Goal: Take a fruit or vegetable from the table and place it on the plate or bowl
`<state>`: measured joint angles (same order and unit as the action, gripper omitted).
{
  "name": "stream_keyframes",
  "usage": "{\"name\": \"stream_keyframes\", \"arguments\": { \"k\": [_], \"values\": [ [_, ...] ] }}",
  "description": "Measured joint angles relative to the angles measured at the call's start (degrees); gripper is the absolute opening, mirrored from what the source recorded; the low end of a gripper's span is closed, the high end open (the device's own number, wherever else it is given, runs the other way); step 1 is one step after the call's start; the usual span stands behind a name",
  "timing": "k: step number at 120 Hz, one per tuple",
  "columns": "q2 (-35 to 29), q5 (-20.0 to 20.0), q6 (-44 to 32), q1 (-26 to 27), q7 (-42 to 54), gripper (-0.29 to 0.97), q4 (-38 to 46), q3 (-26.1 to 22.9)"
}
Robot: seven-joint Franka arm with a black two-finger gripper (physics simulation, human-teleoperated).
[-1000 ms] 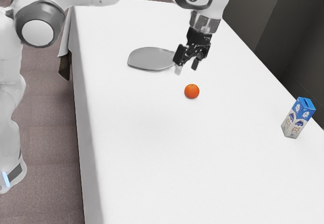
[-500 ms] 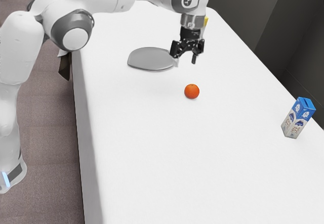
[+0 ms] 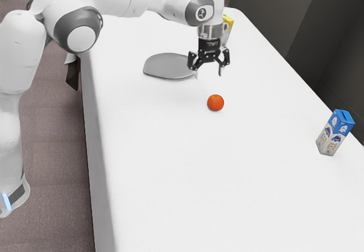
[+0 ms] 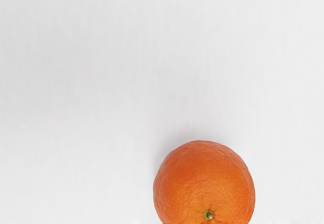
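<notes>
Orange round fruit (image 3: 215, 102) sits free on the white counter (image 3: 170, 166), near the flat grey plate (image 3: 162, 65). Black gripper (image 3: 208, 67) hovers just beyond it, jaws wide, empty. Likely light, firm, grippy peel, but rolls: pinch across its widest middle.

I can read no word or number. The blue carton (image 3: 335, 131), well to the exterior view's right of the orange (image 3: 215, 102), bears printing too small to make out. My arm's joint cap (image 3: 202, 12), above the orange, carries a dark emblem, no legible letters.
</notes>
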<state>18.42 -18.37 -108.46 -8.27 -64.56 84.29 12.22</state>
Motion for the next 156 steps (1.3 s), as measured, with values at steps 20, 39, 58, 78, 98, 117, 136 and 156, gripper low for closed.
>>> {"name": "stream_keyframes", "arguments": {
  "k": [20,39,58,78,98,117,136,156],
  "values": [
    [0.67,0.12,-1.0,0.45,5.95,0.68,0.28,-0.38],
    [1.59,0.39,-1.84,2.46,10.19,0.68,1.43,-1.69],
    [0.56,0.23,-3.23,2.81,13.4,0.68,4.27,-1.84],
    [0.39,0.17,-4.0,2.02,16.1,0.68,4.51,-0.78],
    [0.94,0.23,-4.31,1.34,18.23,0.68,4.0,-0.29],
    [2.3,0.32,-4.47,1.02,19.75,0.68,2.66,-0.54],
    [4.22,0.22,-6.05,1.31,20.84,0.68,1.07,-1.45],
    [6.2,-0.56,-8.02,1.21,21.67,0.68,0.97,-2.08]
  ]
}}
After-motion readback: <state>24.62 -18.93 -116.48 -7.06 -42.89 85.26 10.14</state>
